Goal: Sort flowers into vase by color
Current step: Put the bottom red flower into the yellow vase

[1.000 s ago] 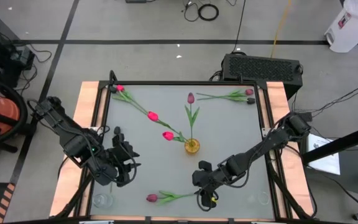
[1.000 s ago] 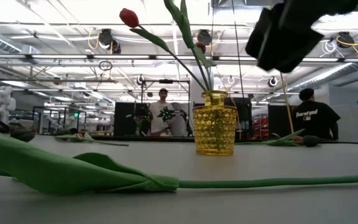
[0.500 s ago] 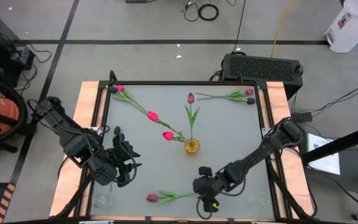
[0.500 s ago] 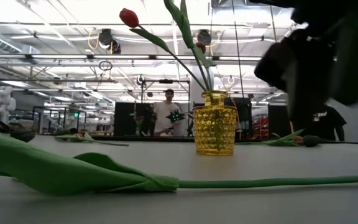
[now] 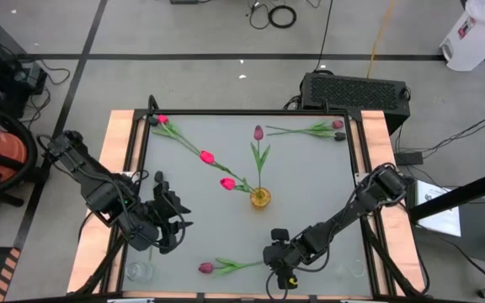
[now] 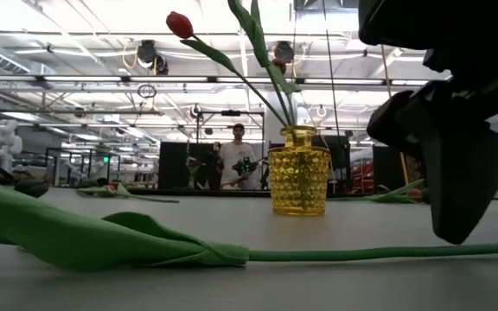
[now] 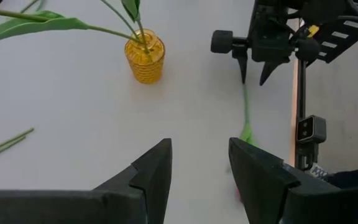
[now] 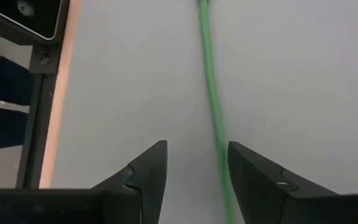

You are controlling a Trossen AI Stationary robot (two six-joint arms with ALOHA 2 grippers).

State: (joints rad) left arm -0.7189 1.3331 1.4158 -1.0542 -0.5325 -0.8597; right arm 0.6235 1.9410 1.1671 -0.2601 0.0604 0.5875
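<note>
A yellow glass vase stands mid-table with pink, red and maroon flowers in it. One pink flower lies on the table near the front edge. Its stem runs right, to under my right gripper. That gripper is open and points down. Its fingers stand on either side of the stem's free end, just above the table. Two more flowers lie at the far left and two at the far right. My left gripper waits open and raised at the table's left.
Clear glass jars stand at the near-left and near-right corners. A wooden rim frames the table. A black box sits behind the far edge. A person stands in the room beyond.
My right gripper has come down and toward the table's near edge, onto the free end of the near flower's stem. Its fingers have stayed open. The flower has not moved.
</note>
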